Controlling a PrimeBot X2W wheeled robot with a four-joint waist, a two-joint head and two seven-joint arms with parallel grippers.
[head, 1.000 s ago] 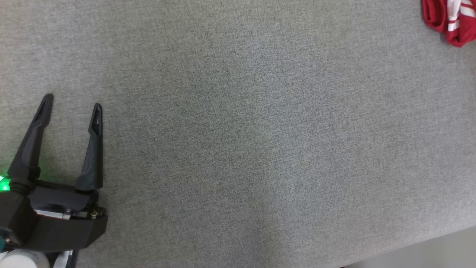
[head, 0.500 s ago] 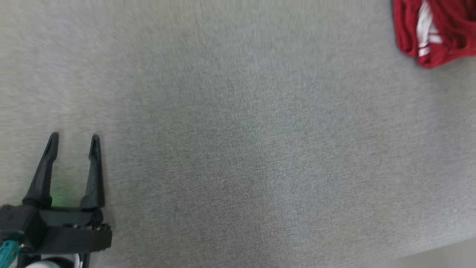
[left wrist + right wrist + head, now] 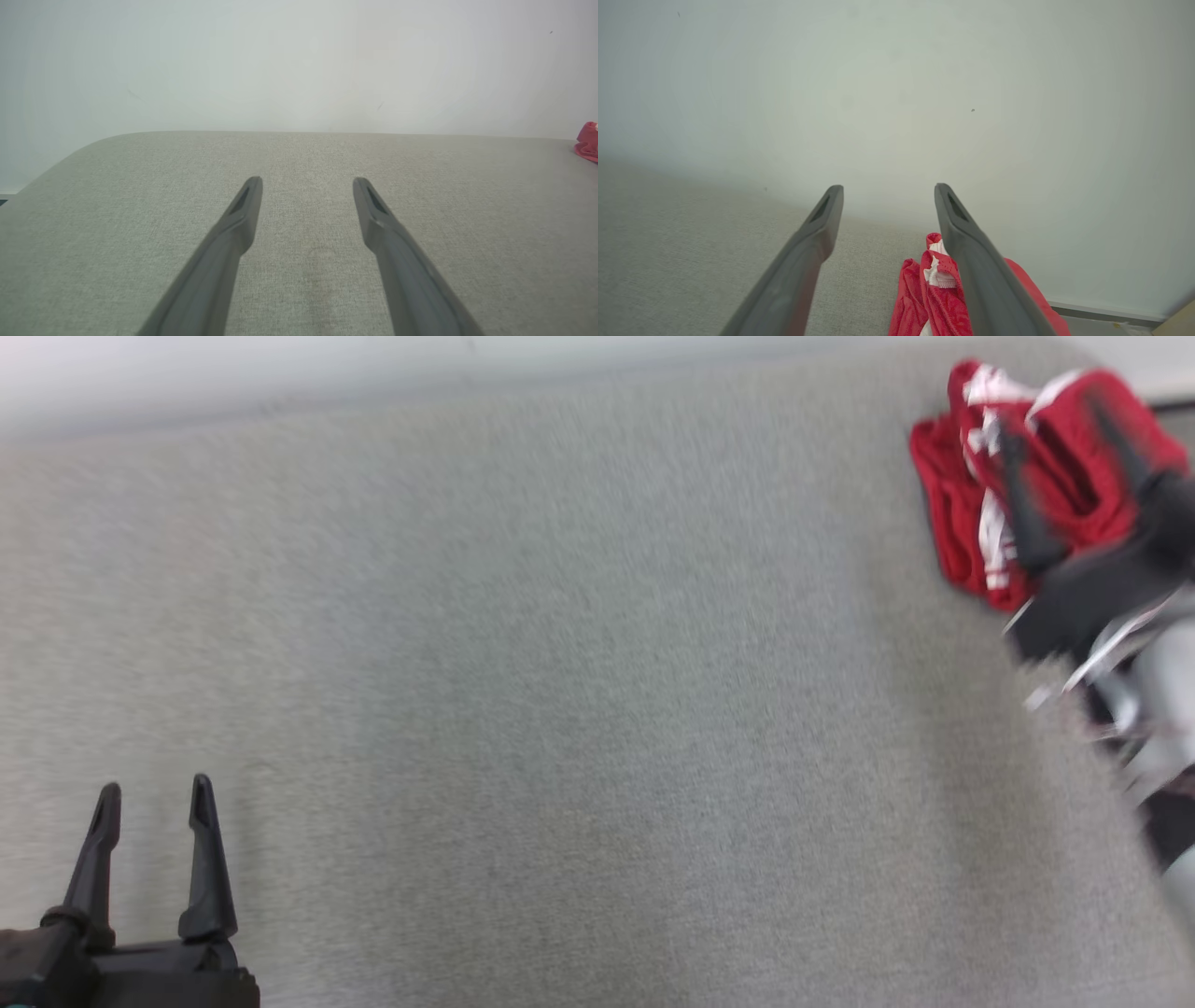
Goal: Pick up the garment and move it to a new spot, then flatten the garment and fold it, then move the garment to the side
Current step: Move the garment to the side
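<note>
A second earlier my head view had caught only a scrap of the garment (image 3: 957,523) at its upper right corner. Then the whole picture shifted, which I took for my head lifting rather than anything sliding: the far edge of the worktop (image 3: 560,663) and a strip of pale wall (image 3: 299,60) came into sight. My right end effector (image 3: 887,189) was over the heap, blurred with motion. Its fingers were spread wide and held nothing. One finger crossed the cloth in my right wrist view, though I could not tell whether it touched. My left end effector (image 3: 155,786) hung well apart at the near left, equally open and empty. I judged the garment was already set aside and my arms were drawing back, nothing now grasped. The garment lay crumpled at the worktop's far right corner, red mesh-like fabric with white bands and a ribbed white trim, soft and folded over itself. The worktop was a grey woven cloth surface with a rounded corner.
</note>
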